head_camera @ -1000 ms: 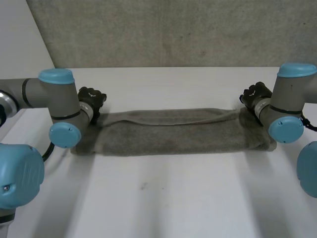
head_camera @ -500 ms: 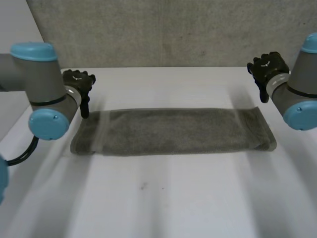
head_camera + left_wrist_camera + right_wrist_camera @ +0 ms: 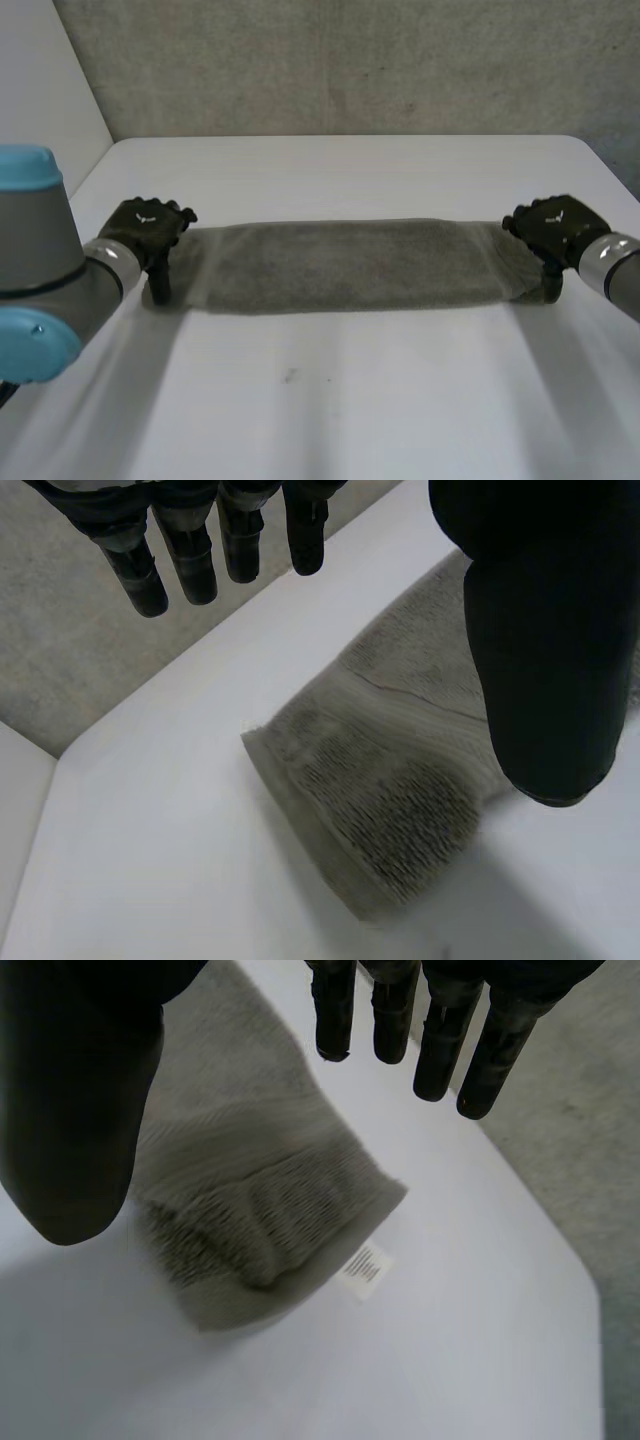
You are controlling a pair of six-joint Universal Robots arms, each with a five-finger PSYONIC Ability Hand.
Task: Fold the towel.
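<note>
Left hand (image 3: pixel 148 230) and right hand (image 3: pixel 552 228) were open, fingers straight, at the towel (image 3: pixel 340 265) ends. My thumbs hid part of each end.

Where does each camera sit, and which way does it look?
Head view: between and behind the arms, looking down at the table; both arms show, left robot hand and right robot hand at the towel ends.
Left wrist view: on the left wrist, looking along its open robot hand at one towel end.
Right wrist view: on the right wrist, past its open robot hand at the labelled towel end.
Shared: all show the towel.
</note>
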